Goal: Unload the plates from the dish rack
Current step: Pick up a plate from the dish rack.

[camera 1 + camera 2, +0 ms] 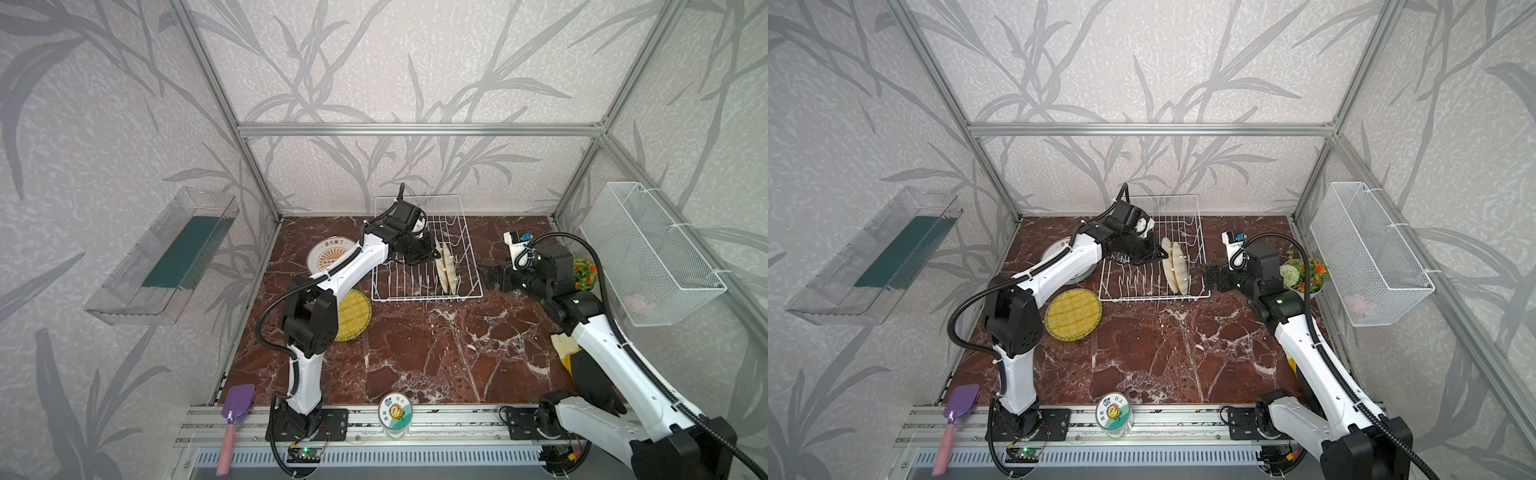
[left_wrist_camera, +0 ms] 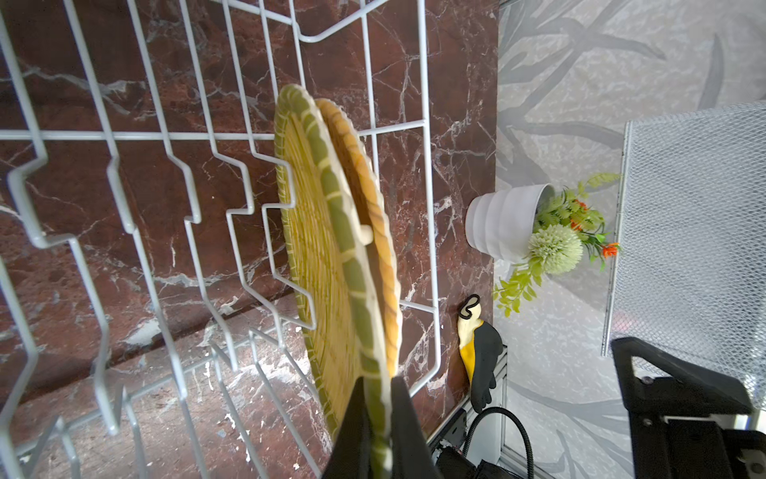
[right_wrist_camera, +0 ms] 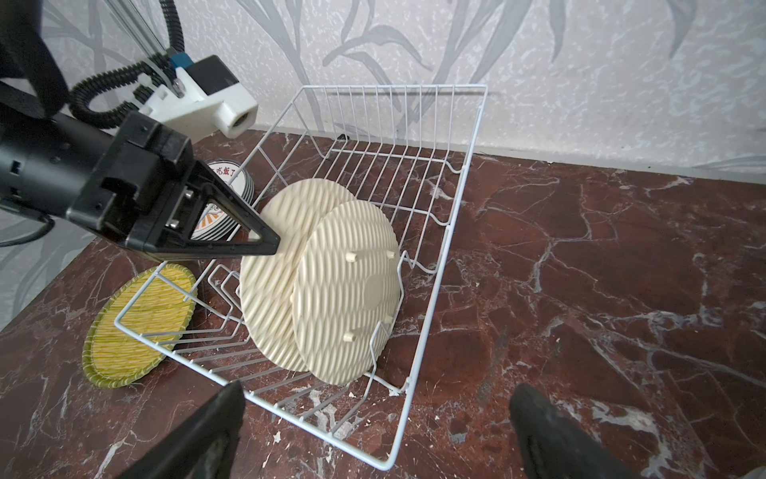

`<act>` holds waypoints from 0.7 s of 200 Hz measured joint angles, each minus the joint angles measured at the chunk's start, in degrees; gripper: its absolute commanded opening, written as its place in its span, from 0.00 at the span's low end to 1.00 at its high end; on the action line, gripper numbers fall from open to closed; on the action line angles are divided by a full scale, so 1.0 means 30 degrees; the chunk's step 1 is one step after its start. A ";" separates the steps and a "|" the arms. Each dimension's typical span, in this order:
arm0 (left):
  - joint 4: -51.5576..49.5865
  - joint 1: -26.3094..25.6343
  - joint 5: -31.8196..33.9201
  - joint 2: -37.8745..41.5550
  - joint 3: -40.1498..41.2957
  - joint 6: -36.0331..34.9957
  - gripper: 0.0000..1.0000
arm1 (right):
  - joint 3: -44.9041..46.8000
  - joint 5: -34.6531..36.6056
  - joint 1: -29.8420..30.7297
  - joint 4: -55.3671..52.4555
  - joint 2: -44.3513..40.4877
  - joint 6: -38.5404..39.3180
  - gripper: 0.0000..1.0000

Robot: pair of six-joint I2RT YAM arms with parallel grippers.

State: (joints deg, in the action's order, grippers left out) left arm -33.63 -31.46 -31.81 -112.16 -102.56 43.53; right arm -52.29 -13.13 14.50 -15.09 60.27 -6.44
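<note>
Your left fingers (image 2: 408,431) clench the rim of one of two woven plates (image 3: 265,298) upright in the dish rack (image 1: 424,297); your right fingers (image 3: 207,435) gape beside it. A third woven plate (image 1: 1073,314) and perhaps four stacked white plates (image 1: 328,257) lie on the bench (image 1: 436,353).

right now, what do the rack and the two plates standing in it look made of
Dish rack: glossy white bent rods, probably coated steel wire. Gripped plate and its neighbour: likely moulded plastic mimicking wicker; matte cream ribbed backs with moulded pegs.

In the dish rack (image 1: 415,298) stand 2 plates (image 1: 444,269); left of it lies 1 woven plate (image 1: 354,316).
</note>
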 measured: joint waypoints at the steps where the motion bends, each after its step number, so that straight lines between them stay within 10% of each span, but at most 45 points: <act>1: 0.0000 0.0000 0.0000 0.0015 0.0000 0.0000 0.00 | 0.0000 0.0000 0.0000 0.0007 0.0000 0.0000 0.99; 140: -0.1923 0.0000 0.0597 0.0612 -0.1013 -0.1100 0.00 | 0.0597 -0.0138 0.0000 0.0466 -0.1020 -0.0634 0.99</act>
State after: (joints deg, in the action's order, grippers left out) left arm -39.40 -31.46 -30.02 -110.32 -105.60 40.23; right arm -50.50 -13.54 14.50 -13.69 57.21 -8.34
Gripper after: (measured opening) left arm 0.086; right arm 0.991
